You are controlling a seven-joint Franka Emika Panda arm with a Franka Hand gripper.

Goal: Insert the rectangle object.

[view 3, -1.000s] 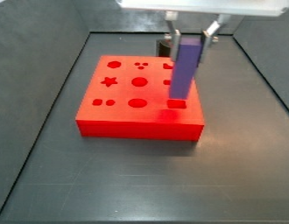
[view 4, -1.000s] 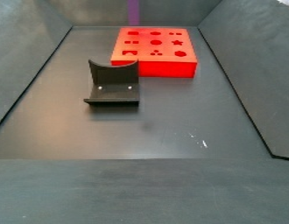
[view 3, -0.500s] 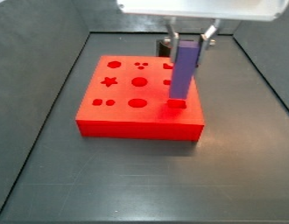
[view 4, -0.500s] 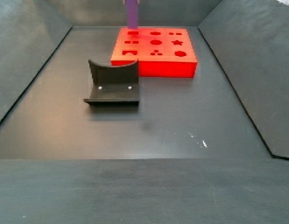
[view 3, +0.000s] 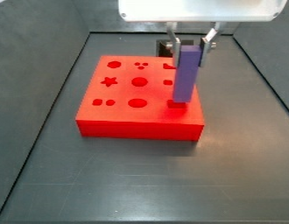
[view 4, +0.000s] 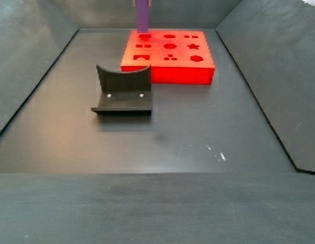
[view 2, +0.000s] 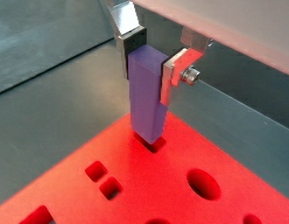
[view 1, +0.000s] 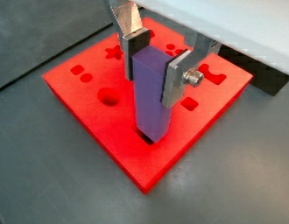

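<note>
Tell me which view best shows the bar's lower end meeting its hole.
A wrist view: the rectangle object, held in the gripper, is just above its hole in the red block. The second wrist and a side view show it smaller; the remaining side view shows only its lower part.

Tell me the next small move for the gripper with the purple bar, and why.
Probably shift slightly left, as seen in the side view showing the gripper, to line up with the hole, then lower. The gripper holds the purple bar upright, and its lower end sits just above a rectangular hole in the red block. The bar is above the block, so releasing now looks premature.
</note>
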